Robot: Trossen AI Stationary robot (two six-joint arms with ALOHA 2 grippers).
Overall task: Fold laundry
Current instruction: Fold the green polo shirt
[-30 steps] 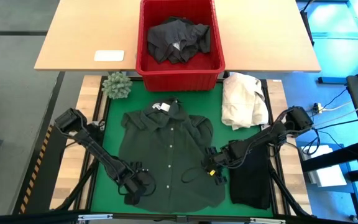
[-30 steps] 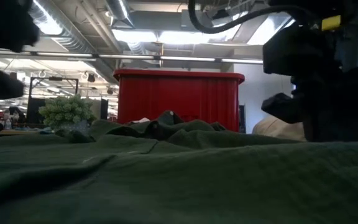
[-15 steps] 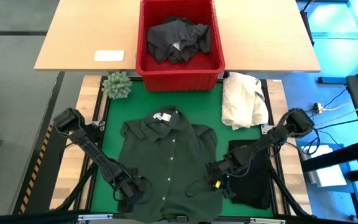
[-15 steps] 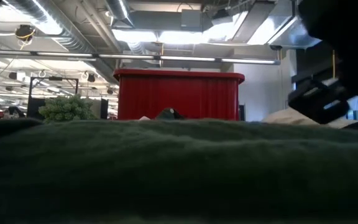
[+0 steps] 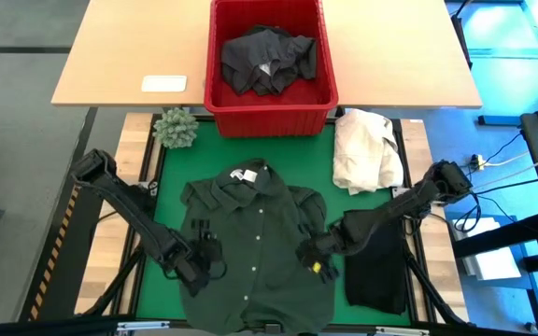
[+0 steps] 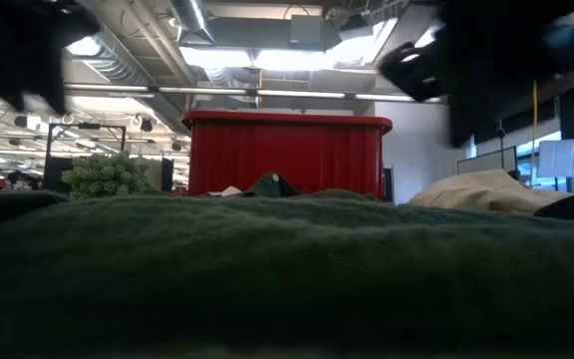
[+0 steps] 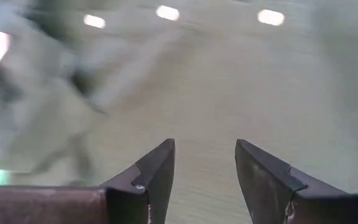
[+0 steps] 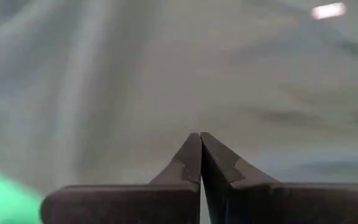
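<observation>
A dark green button shirt [image 5: 255, 243] lies spread, front up, on the green mat [image 5: 325, 173], collar toward the far edge. In the low view the shirt [image 6: 287, 269] fills the lower half. My left gripper [image 5: 204, 259] hovers open over the shirt's left side, with only cloth showing past its fingers [image 7: 204, 146]. My right gripper [image 5: 313, 261] hovers shut over the shirt's right side [image 8: 200, 135]. A dark grey garment [image 5: 267, 58] lies crumpled in the red basket [image 5: 269, 119]. A folded black garment [image 5: 376, 271] lies on the mat's right.
A cream-white cloth heap [image 5: 367, 149] lies at the mat's far right corner. A small green plant [image 5: 176, 128] stands at the far left corner. The basket stands on a wooden table [image 5: 390, 56] beyond the mat, where a white card [image 5: 163, 83] also lies.
Both grippers first went toward the near edge, and the shirt slid that way with them, its collar ending farther from the basket. Both have since risen clear of the cloth and come back a little toward the far edge. The shirt now lies still.
</observation>
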